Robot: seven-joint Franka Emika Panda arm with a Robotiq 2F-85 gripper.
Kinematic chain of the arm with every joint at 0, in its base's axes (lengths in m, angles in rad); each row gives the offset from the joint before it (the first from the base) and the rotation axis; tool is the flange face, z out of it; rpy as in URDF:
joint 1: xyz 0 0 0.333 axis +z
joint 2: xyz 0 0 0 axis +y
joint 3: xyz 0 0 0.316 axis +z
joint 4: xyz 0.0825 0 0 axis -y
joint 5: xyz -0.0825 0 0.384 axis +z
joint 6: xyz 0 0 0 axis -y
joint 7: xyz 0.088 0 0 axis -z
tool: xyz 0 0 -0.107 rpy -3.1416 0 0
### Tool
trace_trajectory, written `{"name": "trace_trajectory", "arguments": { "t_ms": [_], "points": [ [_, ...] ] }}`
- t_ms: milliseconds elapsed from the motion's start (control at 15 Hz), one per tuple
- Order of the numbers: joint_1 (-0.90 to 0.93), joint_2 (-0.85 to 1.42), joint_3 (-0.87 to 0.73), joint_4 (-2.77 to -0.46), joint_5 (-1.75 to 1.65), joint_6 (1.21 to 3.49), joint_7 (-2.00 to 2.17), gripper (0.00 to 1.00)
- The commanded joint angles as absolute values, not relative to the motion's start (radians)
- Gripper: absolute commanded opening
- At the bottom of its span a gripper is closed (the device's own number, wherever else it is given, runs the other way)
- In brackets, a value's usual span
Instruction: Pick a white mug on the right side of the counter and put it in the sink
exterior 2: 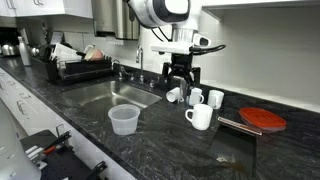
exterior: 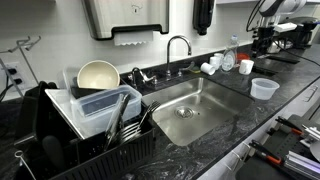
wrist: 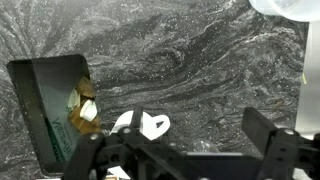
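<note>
The white mug point(exterior 2: 200, 116) stands alone on the black counter point(exterior 2: 160, 140), handle to the left, in front of a cluster of other white cups point(exterior 2: 195, 96). It also shows in an exterior view point(exterior: 245, 66). My gripper point(exterior 2: 181, 78) hangs open and empty above the cup cluster, behind the mug. In the wrist view the gripper point(wrist: 180, 150) is open over bare counter point(wrist: 190, 60), with white cup parts point(wrist: 142, 125) near its left finger. The steel sink point(exterior 2: 112, 96) lies left of the cups and also shows in an exterior view point(exterior: 195, 108).
A clear round tub point(exterior 2: 123, 119) stands at the counter's front by the sink. A red round lid point(exterior 2: 263, 120) lies right of the mug. A black dish rack point(exterior: 90, 115) with a bowl sits beyond the sink. A chrome faucet point(exterior: 178, 48) curves over the basin.
</note>
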State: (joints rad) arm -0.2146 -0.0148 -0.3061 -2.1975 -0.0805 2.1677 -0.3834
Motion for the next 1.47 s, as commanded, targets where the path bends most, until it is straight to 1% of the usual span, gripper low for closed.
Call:
{"name": "trace_trajectory", "arguments": {
  "t_ms": [0,267,600,1067,1400],
  "points": [
    [-0.231,-0.015,-0.290,-2.196,-0.080,2.166,-0.383,1.00],
    [-0.221,-0.019,-0.275,-2.227,-0.013,2.216,-0.323,1.00],
    [-0.215,-0.012,-0.251,-2.300,0.034,2.334,-0.196,1.00],
    [-0.212,0.014,-0.238,-2.340,-0.081,2.521,-0.085,1.00],
    [-0.223,0.095,-0.250,-2.296,-0.162,2.528,-0.072,1.00]
  ]
}}
